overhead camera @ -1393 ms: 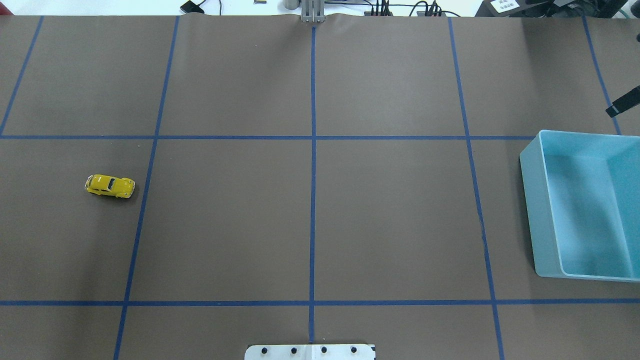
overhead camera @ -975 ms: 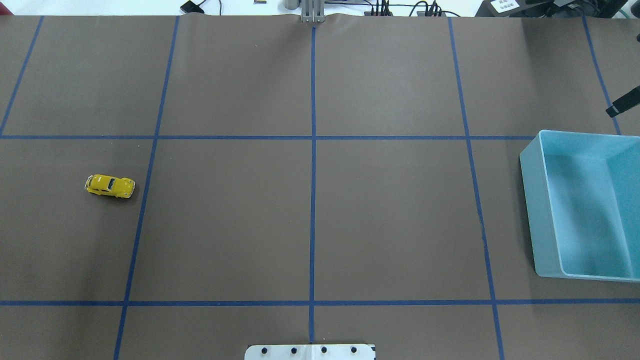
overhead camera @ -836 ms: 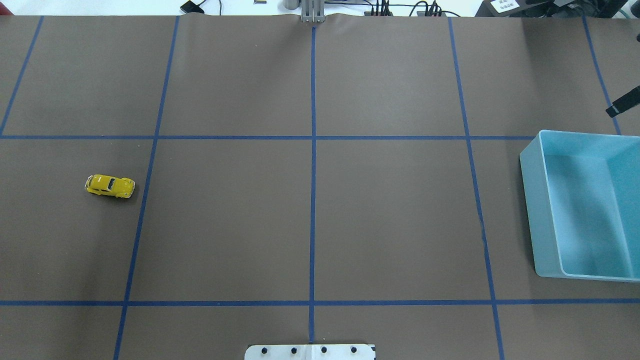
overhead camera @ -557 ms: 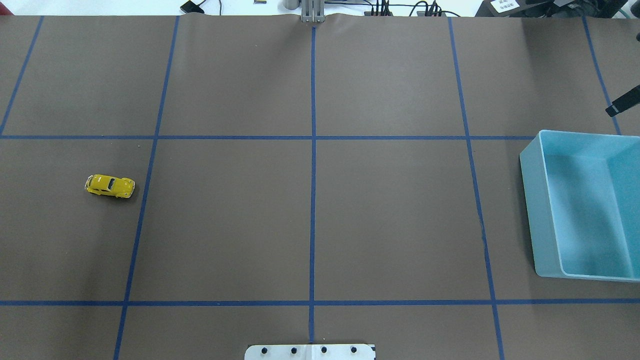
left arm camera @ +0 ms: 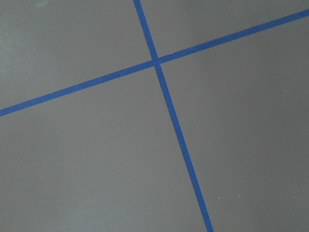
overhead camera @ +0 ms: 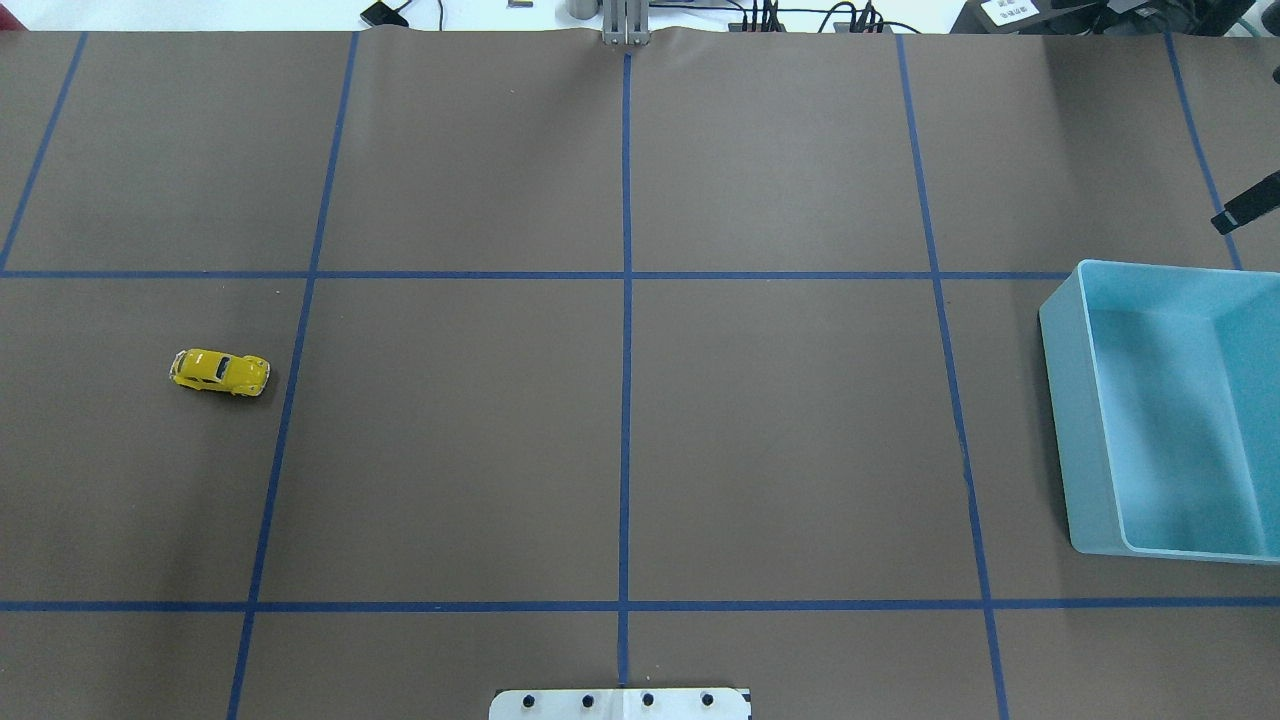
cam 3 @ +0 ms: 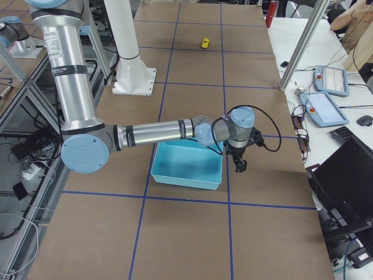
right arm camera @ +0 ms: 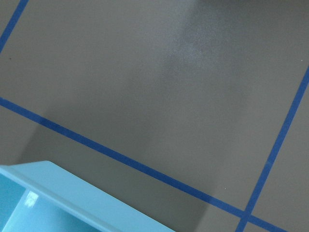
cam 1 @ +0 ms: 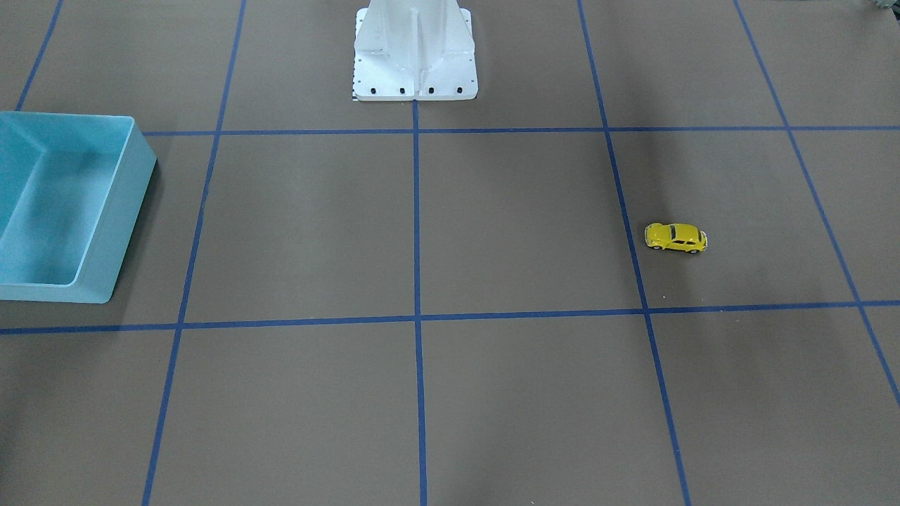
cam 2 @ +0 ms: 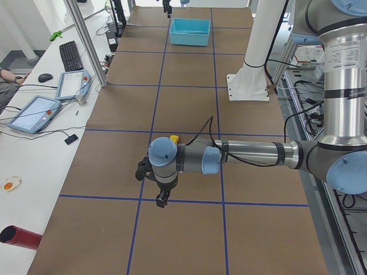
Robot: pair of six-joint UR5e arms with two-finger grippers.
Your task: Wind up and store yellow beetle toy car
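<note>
The yellow beetle toy car (overhead camera: 220,372) stands on its wheels on the brown mat at the table's left side, also seen in the front-facing view (cam 1: 676,237), the exterior left view (cam 2: 174,138) and the exterior right view (cam 3: 205,43). My left gripper (cam 2: 162,200) hangs fingers down over the mat, clear of the car, towards the table's left end; I cannot tell if it is open or shut. My right gripper (cam 3: 240,166) hangs beside the light-blue bin (cam 3: 186,178) on its far side; only a dark tip shows overhead (overhead camera: 1245,210), and I cannot tell its state.
The light-blue bin (overhead camera: 1060,320) sits at the table's right edge, holding nothing I can see; its corner shows in the right wrist view (right arm camera: 48,188). The robot's white base (cam 1: 415,63) stands at the near middle. Blue tape lines grid the mat. Operator desks flank the far side.
</note>
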